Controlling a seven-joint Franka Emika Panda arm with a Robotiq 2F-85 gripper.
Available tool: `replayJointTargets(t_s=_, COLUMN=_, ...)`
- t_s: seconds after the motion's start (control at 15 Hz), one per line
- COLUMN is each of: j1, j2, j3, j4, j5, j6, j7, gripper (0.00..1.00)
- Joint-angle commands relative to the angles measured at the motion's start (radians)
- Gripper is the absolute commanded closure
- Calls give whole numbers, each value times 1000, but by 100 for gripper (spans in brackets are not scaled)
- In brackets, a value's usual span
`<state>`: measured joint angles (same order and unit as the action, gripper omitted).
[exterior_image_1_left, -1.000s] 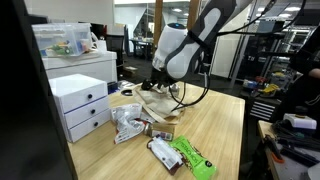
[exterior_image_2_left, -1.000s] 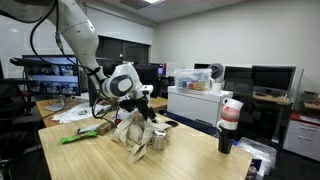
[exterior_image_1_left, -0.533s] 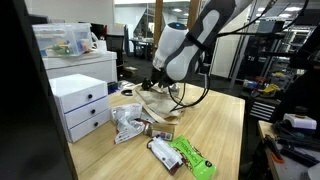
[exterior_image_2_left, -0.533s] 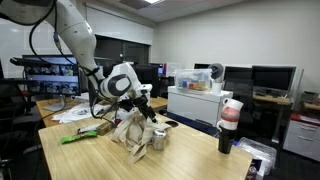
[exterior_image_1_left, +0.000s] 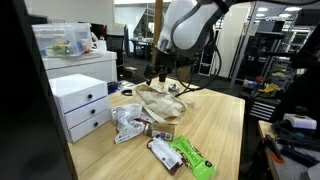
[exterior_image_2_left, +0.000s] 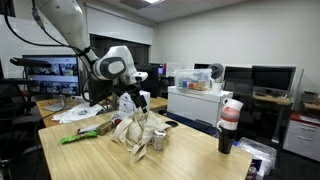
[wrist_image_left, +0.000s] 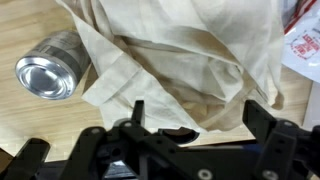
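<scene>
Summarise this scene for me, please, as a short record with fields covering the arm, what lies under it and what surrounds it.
Setting: wooden table in an office lab
Fingers: open, holding nothing
Position: above the beige cloth, apparently not touching it
Beige cloth: crumpled in a heap mid-table, seen in both exterior views
Metal can: right beside the cloth's edge
Green packet: lying flat near the table's front edge
Drawer unit: white, at the table's side, drawers shut
</scene>
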<state>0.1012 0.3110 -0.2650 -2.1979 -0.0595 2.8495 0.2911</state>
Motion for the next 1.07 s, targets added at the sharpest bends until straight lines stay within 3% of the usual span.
replayJointTargets(t_s=0.0, j1=-104, j2=-132, j3=117, j4=-60, j5=97, j6=-113, j7=-122, gripper=0)
replayJointTargets(t_s=0.27, j1=-166, j2=-206, j3=183, j4=-46, j5=221, j6=-326, j7=-260, gripper=0)
replayJointTargets(t_s=0.33, j1=-177, j2=-231, j3=186, j4=-33, j5=249, j6=-431, j7=-298, gripper=0)
replayJointTargets(t_s=0.53, j1=-182, j2=-230, j3=172, j4=7, j5=244, j6=-582, j7=-287, gripper=0)
replayJointTargets(t_s=0.73, j1=-188, j2=-223, j3=165, j4=37, j5=233, j6=-648, j7=-260, gripper=0)
replayJointTargets(t_s=1.0, j1=-200, j2=-238, j3=166, j4=46, j5=304, j6=-611, j7=-293, gripper=0)
